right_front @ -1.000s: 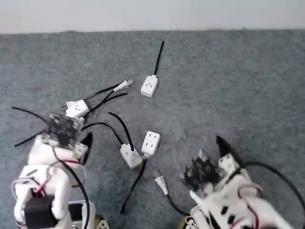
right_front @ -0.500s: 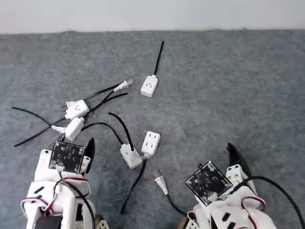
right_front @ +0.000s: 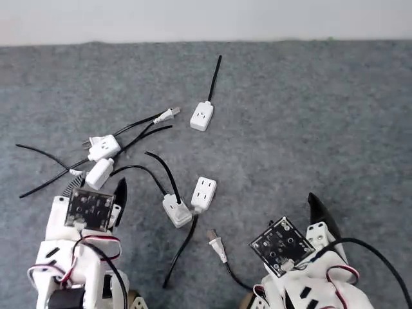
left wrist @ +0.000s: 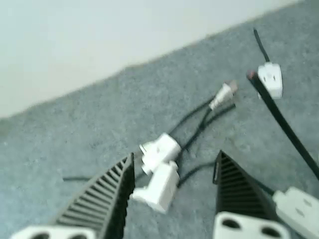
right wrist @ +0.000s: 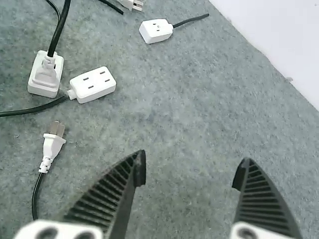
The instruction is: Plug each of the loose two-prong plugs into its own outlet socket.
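Status: partly done. One black-corded plug sits seated in a white socket block near the middle of the carpet.

Remaining:
- The near loose plug lies by the near edge, prongs bare.
- The far loose plug lies near the single socket.
- The double socket is unfilled.
- Toward the left edge, a pronged white piece lies just beside a white block; mating cannot be told.

Left gripper: wide, empty, near that pair. Right gripper: wide, empty, over bare carpet.
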`<state>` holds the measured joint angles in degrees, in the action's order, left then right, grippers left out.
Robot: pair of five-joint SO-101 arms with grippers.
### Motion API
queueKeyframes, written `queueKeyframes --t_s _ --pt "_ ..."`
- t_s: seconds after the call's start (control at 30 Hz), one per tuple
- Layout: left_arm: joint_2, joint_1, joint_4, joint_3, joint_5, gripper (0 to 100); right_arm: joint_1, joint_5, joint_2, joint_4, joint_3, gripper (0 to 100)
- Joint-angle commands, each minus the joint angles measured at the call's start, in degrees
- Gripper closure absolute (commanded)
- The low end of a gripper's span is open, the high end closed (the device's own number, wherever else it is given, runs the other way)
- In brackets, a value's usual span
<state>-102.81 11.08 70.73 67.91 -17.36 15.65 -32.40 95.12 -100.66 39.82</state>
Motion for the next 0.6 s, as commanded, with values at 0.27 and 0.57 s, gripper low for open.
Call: queueKeyframes --t_s 0.27,0.57 --pt "38.8 3.2 -35.3 -11.8 -2.1 74 -3.1 -1.7 -0.7 -1.6 0.1 71.9" --pt "90.7 5.0 -46.5 -46.2 4.0 74 -2.9 -1.7 -0.5 -1.6 0.1 71.8"
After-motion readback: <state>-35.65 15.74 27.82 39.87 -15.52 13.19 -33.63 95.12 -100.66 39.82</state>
